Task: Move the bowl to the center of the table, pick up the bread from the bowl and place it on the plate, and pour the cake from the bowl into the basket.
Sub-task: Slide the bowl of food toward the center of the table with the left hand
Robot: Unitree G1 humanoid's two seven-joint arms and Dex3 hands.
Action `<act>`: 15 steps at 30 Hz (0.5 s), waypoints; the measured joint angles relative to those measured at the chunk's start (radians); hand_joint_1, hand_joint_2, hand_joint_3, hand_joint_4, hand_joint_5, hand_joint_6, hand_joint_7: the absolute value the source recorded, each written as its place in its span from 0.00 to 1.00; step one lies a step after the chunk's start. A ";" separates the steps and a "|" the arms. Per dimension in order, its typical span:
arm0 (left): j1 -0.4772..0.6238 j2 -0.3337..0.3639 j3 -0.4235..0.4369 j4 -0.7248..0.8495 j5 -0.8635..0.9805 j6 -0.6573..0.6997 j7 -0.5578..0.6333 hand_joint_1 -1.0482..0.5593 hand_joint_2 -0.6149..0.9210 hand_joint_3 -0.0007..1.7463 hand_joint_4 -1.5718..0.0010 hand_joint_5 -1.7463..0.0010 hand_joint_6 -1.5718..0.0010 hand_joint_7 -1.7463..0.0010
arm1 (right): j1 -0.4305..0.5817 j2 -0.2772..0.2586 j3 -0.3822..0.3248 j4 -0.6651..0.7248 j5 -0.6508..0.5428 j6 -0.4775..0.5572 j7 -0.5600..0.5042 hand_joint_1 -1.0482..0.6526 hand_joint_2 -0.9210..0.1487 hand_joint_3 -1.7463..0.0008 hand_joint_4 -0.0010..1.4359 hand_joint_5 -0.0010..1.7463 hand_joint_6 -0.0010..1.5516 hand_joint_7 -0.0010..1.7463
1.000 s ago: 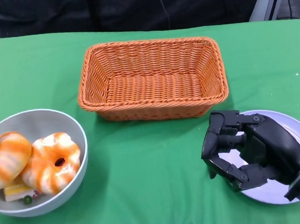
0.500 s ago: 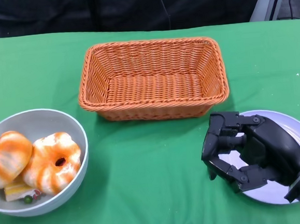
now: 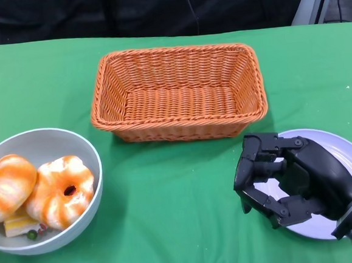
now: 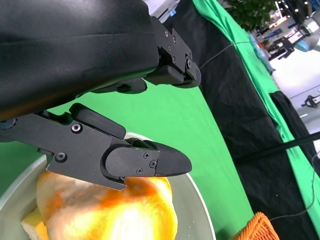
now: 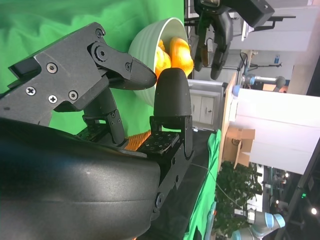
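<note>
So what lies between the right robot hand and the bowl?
Nothing: in the head view, only bare green tablecloth separates the right robot hand from the bowl. The basket sits farther back.

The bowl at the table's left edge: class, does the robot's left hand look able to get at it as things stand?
Probably yes. In the left wrist view the left hand hangs with fingers apart just over the bowl and its bread, holding nothing, and nothing lies between them.

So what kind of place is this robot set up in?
Probably a robotics lab or test area rather than a home. The green cloth-covered table has a staged look, the right wrist view shows another pale robot arm in the background, and stacked cardboard boxes stand near white partitions.
</note>
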 measured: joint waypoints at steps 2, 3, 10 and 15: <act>-0.010 0.000 -0.001 0.027 -0.001 0.003 0.000 0.26 1.00 0.21 0.84 1.00 0.81 1.00 | 0.000 0.000 0.005 0.000 0.000 -0.001 0.004 0.51 0.36 0.43 0.51 0.96 0.43 0.77; -0.015 0.000 -0.001 0.039 -0.005 0.012 0.000 0.25 1.00 0.21 0.84 1.00 0.82 1.00 | 0.000 0.000 0.005 0.000 0.000 -0.001 0.005 0.52 0.36 0.43 0.50 0.96 0.43 0.77; -0.021 0.000 -0.002 0.073 -0.024 0.067 -0.018 0.27 1.00 0.23 0.87 1.00 0.84 1.00 | 0.000 0.000 0.006 0.000 0.000 -0.001 0.005 0.52 0.36 0.43 0.51 0.96 0.44 0.77; -0.037 0.000 -0.001 0.086 -0.055 0.107 -0.033 0.27 1.00 0.23 0.87 1.00 0.85 1.00 | 0.000 0.001 0.006 0.001 0.000 -0.001 0.005 0.51 0.36 0.44 0.51 0.96 0.44 0.77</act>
